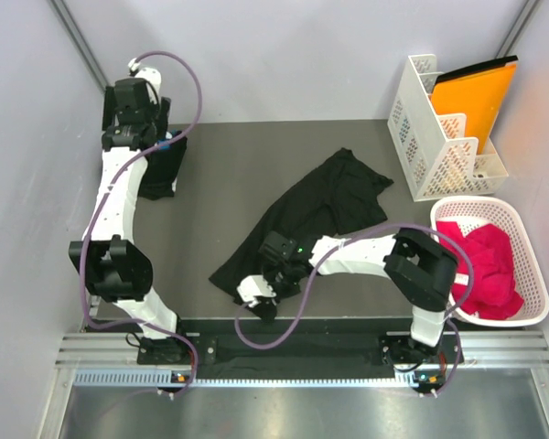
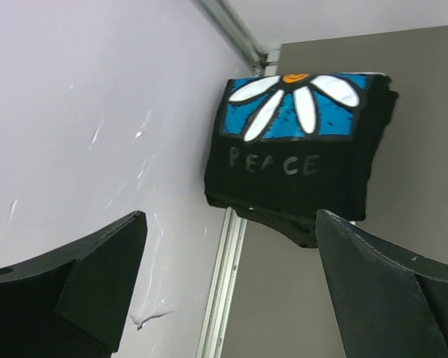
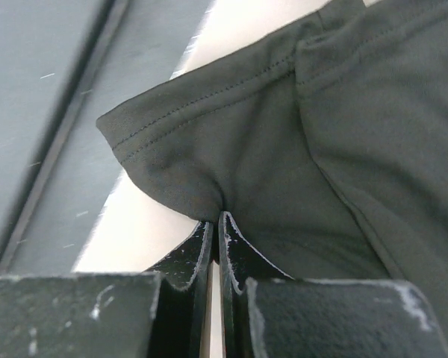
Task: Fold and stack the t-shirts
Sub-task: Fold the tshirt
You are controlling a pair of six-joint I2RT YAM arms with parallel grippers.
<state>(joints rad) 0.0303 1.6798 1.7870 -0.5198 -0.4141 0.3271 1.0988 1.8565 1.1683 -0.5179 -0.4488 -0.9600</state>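
One black t-shirt (image 1: 161, 166) lies folded at the table's far left by the wall. In the left wrist view this t-shirt (image 2: 299, 142) shows a blue print with white petals and the word PEACE. My left gripper (image 1: 151, 123) hovers over it, and in its own view the left gripper (image 2: 230, 224) is open and apart from the cloth. A second black t-shirt (image 1: 320, 206) lies crumpled mid-table, its print hidden. My right gripper (image 1: 261, 306) is near the front edge, and the right wrist view shows this gripper (image 3: 216, 218) shut on a hemmed corner of that t-shirt (image 3: 299, 142).
A white file rack (image 1: 430, 137) with an orange folder (image 1: 476, 96) stands at the back right. In front of it sits a white basket (image 1: 531, 265) holding red cloth (image 1: 485, 261). Grey walls close in the left and back. A metal rail (image 1: 302, 352) runs along the near edge.
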